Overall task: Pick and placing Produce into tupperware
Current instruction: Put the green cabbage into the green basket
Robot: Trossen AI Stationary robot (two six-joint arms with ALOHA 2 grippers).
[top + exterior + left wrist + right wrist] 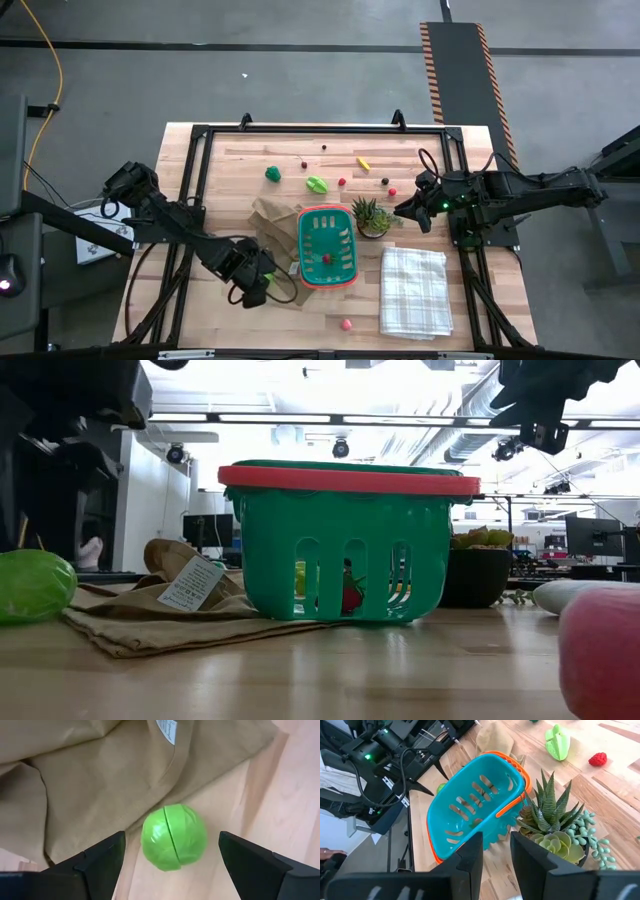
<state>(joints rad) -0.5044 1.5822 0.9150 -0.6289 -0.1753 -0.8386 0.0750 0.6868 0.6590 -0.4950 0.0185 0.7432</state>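
The left gripper [255, 288] hangs low over the table's near-left part with its jaws spread wide and empty. Between its fingers [102, 857] lies a round green piece [174, 844], split by a seam, resting on the wood at the edge of the brown cloth bag [268, 218]. The bag carries a white tag [191, 583]; its print is too small to read.

Just right of the bag stands the teal tupperware [327, 248] with its orange rim — inside it lies one small red piece [326, 258], and the low view shows something yellow-green beside that through the slots.

Touching the container's far-right corner is the potted plant [371, 216]. More produce lies scattered behind: a green leafy piece [316, 184], a yellow piece [364, 163] and small red balls. A white checked cloth [414, 290] lies to the right.

The right gripper [412, 211] hovers beside the plant — jaws narrowly parted, holding nothing.
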